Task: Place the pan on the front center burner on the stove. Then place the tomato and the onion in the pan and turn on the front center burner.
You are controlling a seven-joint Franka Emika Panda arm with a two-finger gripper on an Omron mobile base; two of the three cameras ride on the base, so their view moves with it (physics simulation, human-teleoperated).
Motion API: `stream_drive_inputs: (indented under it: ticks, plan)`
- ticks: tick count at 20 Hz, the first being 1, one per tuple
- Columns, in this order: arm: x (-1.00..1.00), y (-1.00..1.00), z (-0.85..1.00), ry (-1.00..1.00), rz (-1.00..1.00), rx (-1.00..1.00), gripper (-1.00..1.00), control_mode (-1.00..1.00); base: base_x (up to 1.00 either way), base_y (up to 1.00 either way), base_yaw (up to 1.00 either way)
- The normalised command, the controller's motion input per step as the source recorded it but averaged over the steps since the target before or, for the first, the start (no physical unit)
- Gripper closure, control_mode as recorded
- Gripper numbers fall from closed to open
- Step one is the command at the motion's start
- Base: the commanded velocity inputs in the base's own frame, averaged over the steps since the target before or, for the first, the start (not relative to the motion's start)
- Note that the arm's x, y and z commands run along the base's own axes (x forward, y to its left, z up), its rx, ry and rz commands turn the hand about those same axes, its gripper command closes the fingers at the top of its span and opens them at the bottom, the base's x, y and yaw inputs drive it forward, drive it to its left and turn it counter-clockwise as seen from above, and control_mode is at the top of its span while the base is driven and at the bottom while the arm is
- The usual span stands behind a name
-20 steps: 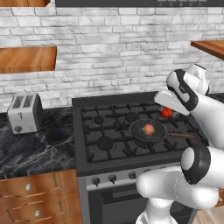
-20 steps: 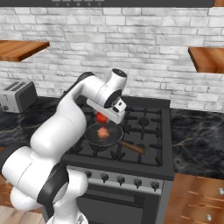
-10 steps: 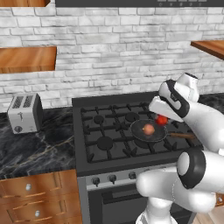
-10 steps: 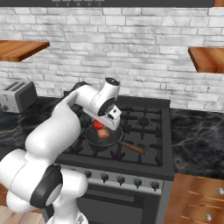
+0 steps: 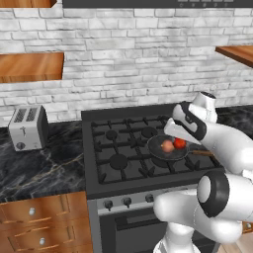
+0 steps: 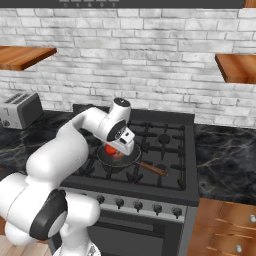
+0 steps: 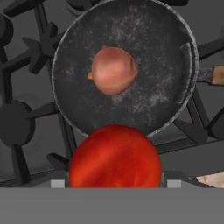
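Note:
The dark grey pan (image 5: 159, 150) (image 6: 126, 161) (image 7: 162, 65) sits on the stove (image 5: 118, 163) (image 6: 165, 150) over the front center burner, which it hides. Its wooden handle (image 6: 152, 169) (image 7: 217, 74) points right. The pinkish onion (image 5: 168, 146) (image 7: 113, 71) lies in the middle of the pan. My gripper (image 5: 181, 140) (image 6: 113, 148) (image 7: 114, 179) is shut on the red tomato (image 5: 180, 143) (image 6: 110, 150) (image 7: 114, 157), holding it just above the pan's near rim, beside the onion. The tomato sits between the two fingertips in the hand view.
A steel toaster (image 5: 28, 128) (image 6: 19, 110) stands on the dark marble counter left of the stove. A row of knobs (image 5: 127, 201) (image 6: 137, 205) runs along the stove front. Wooden shelves hang on the brick wall, and wooden drawers (image 5: 39, 227) sit below the counter.
The arm has come down with the tomato, from well above the pan to just over it beside the onion. Pan and onion have not moved.

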Motion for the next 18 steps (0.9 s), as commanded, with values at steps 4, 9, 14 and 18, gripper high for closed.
stream_drive_inputs:
  ticks: [4, 9, 14, 18]
  plan:
    - [0.18, 0.0, -0.17, -0.01, 0.0, -0.01, 1.0, -1.0, 0.0, 0.0, 0.0]
    - [0.12, 0.03, -0.16, 0.0, 0.0, -0.02, 1.0, -1.0, 0.0, 0.0, 0.0]
    - [0.0, 0.11, -0.25, 0.0, 0.0, -0.05, 1.0, -1.0, 0.0, 0.0, 0.0]
    - [0.0, 0.14, -0.22, 0.0, 0.0, -0.05, 1.0, -1.0, 0.0, 0.0, 0.0]
